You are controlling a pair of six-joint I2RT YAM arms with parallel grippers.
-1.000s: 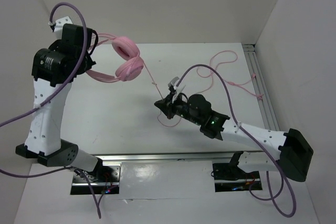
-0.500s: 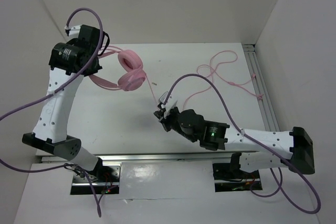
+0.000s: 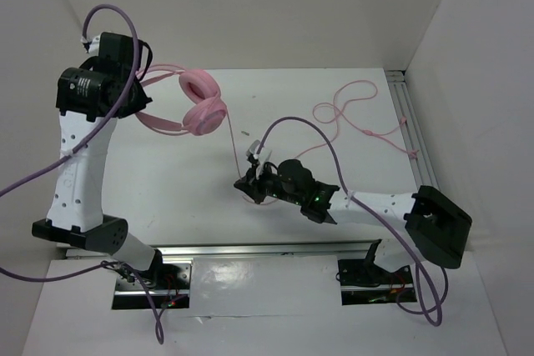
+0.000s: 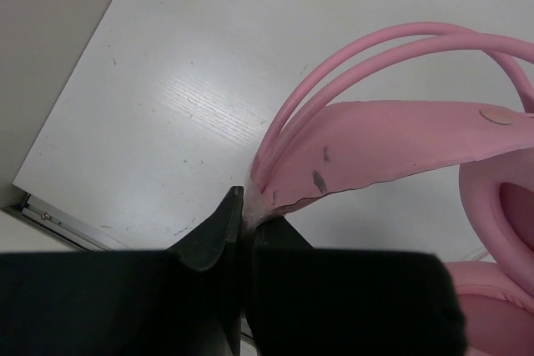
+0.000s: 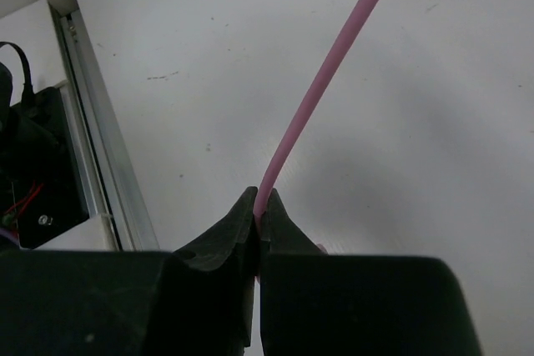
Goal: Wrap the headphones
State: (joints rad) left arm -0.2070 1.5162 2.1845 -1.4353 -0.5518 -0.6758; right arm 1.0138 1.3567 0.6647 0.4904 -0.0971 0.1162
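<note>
The pink headphones (image 3: 200, 102) hang in the air at the back left, earcups together. My left gripper (image 3: 143, 92) is shut on the middle of the headband (image 4: 350, 143); in the left wrist view the gripper (image 4: 244, 210) pinches the pink band. The thin pink cord (image 3: 359, 118) runs from the earcups down to my right gripper (image 3: 247, 182), then loops over the table at the back right. In the right wrist view the right gripper (image 5: 261, 210) is shut on the cord (image 5: 321, 81), well above the table.
Purple robot cables (image 3: 33, 177) arc over both arms. A metal rail (image 3: 275, 249) runs along the near table edge and another (image 3: 413, 127) along the right side. White walls enclose the table on three sides.
The right gripper has moved left and toward the near edge with the cord. The left arm swung the headphones right, then back left, and holds them high.
</note>
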